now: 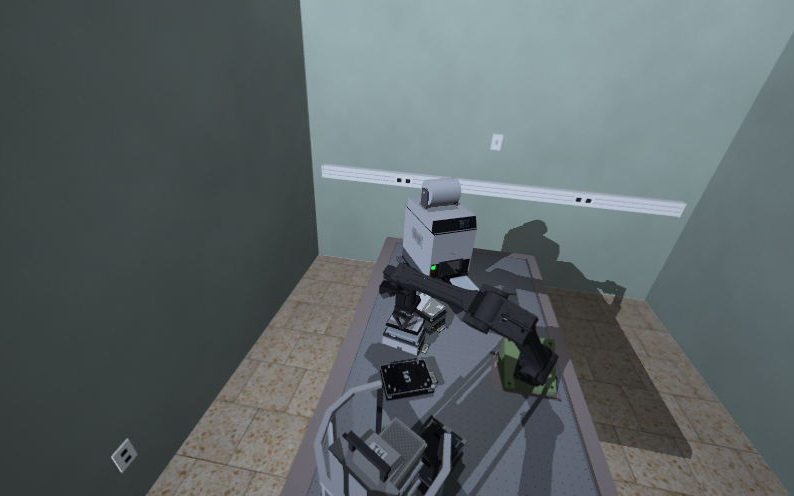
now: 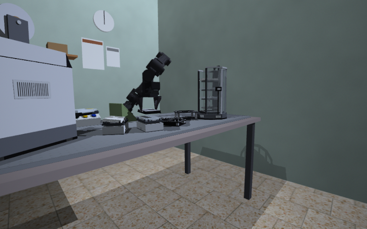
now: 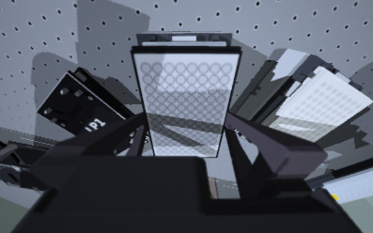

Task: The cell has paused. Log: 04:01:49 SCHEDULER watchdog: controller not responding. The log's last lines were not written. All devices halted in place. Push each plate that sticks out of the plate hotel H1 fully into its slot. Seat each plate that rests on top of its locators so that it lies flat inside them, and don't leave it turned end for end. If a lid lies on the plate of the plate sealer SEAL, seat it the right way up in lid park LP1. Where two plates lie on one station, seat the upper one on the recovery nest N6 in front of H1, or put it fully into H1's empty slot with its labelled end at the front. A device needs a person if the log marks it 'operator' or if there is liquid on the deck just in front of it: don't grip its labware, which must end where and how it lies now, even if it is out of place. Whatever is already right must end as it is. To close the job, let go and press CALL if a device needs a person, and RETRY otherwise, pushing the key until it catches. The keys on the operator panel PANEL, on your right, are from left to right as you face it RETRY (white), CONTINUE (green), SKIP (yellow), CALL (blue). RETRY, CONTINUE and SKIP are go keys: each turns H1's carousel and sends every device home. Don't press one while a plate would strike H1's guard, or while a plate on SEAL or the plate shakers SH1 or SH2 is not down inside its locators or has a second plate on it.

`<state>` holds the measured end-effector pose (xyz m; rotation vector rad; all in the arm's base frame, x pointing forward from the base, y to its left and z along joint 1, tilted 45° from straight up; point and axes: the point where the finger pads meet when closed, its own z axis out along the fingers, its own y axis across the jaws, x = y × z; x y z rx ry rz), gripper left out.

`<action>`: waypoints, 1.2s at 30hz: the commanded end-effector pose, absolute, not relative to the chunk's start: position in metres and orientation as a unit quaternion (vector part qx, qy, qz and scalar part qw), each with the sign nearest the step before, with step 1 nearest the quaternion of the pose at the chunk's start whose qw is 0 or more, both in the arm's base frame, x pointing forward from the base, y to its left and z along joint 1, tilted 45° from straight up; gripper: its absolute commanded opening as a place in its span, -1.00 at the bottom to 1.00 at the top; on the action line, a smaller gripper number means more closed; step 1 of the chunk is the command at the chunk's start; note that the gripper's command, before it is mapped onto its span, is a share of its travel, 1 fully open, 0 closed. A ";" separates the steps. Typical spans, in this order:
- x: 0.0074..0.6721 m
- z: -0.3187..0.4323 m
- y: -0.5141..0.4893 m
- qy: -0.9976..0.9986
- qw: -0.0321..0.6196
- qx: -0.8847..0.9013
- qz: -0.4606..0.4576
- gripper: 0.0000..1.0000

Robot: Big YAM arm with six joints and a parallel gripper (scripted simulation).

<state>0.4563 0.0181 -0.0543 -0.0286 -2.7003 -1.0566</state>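
My gripper (image 2: pixel 149 109) (image 3: pixel 186 116) is shut on a pale, round-welled plate (image 3: pixel 186 99) with a dark rim. It holds the plate level above a low white station (image 2: pixel 151 127). In the exterior view a narrow gap shows between the held plate and the grey-topped plate (image 2: pixel 149 118) on that station. A second low station (image 2: pixel 114 129) carries a white plate (image 3: pixel 324 103) (image 2: pixel 114 119). Lid park LP1 (image 1: pixel 391 374) (image 3: pixel 70 109) is black and holds no lid. The plate hotel H1 (image 2: pixel 216 115) has plates inside; their seating cannot be told. The sealer SEAL (image 1: pixel 418 247) (image 2: pixel 25 113) shows a green light.
A black raised nest (image 2: pixel 185 111) stands in front of H1. A white panel with a yellow key (image 2: pixel 85 116) and a blue key (image 2: pixel 93 115) lies beyond the second station. The arm's green base (image 1: pixel 510 383) is at the opposite table side. H1's clear guard rises high.
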 end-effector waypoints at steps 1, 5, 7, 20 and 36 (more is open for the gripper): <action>0.484 -0.035 0.008 -0.930 0.086 0.001 -0.357 0.60; 0.483 -0.036 0.009 -0.930 0.088 0.000 -0.357 0.60; 0.484 -0.036 0.009 -0.930 0.087 0.001 -0.357 0.60; 0.484 -0.035 0.012 -0.930 0.088 0.002 -0.357 0.60; 0.484 -0.034 0.015 -0.930 0.089 0.003 -0.356 0.60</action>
